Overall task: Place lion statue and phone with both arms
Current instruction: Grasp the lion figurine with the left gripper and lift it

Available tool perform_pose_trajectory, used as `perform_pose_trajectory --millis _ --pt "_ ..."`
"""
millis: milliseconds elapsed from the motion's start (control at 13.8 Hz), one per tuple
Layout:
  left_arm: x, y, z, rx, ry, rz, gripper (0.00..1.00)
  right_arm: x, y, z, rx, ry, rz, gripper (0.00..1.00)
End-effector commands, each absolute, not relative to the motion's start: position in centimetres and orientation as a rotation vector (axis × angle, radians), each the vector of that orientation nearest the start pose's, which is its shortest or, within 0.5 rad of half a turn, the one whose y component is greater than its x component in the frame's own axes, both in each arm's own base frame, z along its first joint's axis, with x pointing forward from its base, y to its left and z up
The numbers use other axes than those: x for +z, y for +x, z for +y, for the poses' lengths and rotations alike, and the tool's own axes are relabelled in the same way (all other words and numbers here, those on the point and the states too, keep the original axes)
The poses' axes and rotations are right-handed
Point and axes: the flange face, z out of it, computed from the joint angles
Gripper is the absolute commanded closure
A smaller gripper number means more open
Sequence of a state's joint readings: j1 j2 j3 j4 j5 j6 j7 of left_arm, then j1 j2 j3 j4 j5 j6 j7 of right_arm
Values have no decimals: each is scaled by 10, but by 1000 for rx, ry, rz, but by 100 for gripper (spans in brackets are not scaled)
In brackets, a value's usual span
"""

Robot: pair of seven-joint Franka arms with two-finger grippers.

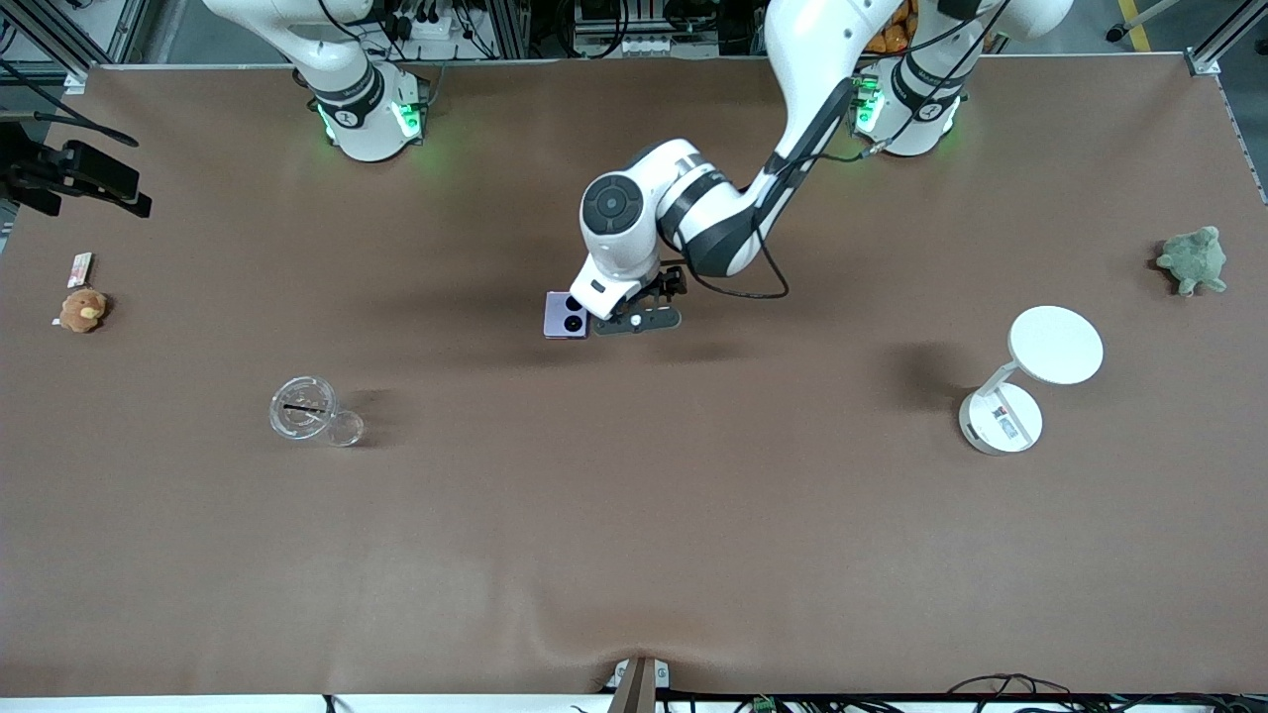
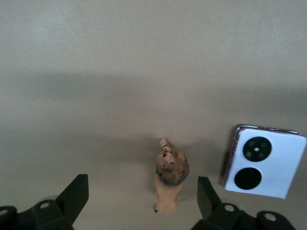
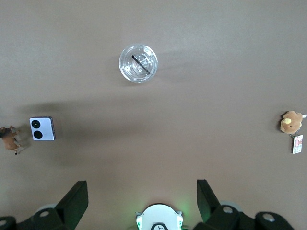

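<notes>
The lilac phone (image 1: 567,315) lies flat at the table's middle, its two black camera circles facing up. My left gripper (image 1: 634,319) hangs low just beside it, toward the left arm's end, and hides the lion statue in the front view. In the left wrist view the reddish-brown lion statue (image 2: 170,179) stands on the table between my open fingers (image 2: 74,196), close to one of them and untouched, with the phone (image 2: 264,162) beside it. My right gripper (image 3: 141,199) is open and empty, high off to the side of its own base. From there the phone (image 3: 42,128) and the lion statue (image 3: 9,138) show side by side.
A clear plastic cup (image 1: 302,408) lies toward the right arm's end, nearer the front camera. A tan plush toy (image 1: 83,310) and a small tag (image 1: 79,267) sit at that end's edge. A white stand with a round top (image 1: 1001,416) and a green plush turtle (image 1: 1194,260) are toward the left arm's end.
</notes>
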State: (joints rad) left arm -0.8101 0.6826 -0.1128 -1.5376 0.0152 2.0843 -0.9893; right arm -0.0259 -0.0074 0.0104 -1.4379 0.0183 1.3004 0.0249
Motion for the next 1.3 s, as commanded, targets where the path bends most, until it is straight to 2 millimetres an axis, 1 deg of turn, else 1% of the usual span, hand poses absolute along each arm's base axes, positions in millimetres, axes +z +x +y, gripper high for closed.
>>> perform_pose_trajectory --millis 0,145,217,362,435,507,580,725,797,870,942,1014,1087,1159,1232 --pt "228 424 -557 144 -3062 -139 0 668 519 -5 209 -3122 48 0" --pt "222 424 -559 133 -3073 -152 0 668 519 -5 209 -3122 48 0" --pt "215 419 -563 135 -3071 -158 0 668 519 -5 209 -3122 48 0" --pt "203 415 -564 144 -3055 -158 0 667 520 -5 213 -3121 48 0" --pt "198 410 -566 150 -3050 -158 11 667 520 -4 211 -3121 46 0" --pt "194 407 -567 153 -3042 -178 31 667 521 -3 211 -3122 44 0" --pt "194 405 -569 153 -3040 -195 47 663 523 -1 221 -3121 39 0" --pt "195 404 -569 157 -3041 -205 79 663 524 3 218 -3121 29 0" --pt "194 404 -569 158 -3039 -205 91 659 526 6 228 -3117 21 0" --pt "195 404 -569 158 -3039 -205 100 659 527 14 231 -3118 2 0" --pt "200 407 -568 150 -3044 -206 100 659 526 18 231 -3119 -13 0" --pt "207 415 -564 144 -3047 -213 100 658 527 26 231 -3120 -34 0" --pt "217 426 -557 132 -3053 -235 100 658 526 30 233 -3119 -47 0" --pt "224 449 -538 123 -3041 -293 100 658 527 36 229 -3119 -66 0" --pt "236 465 -524 117 -3032 -334 100 658 526 49 229 -3120 -101 0"
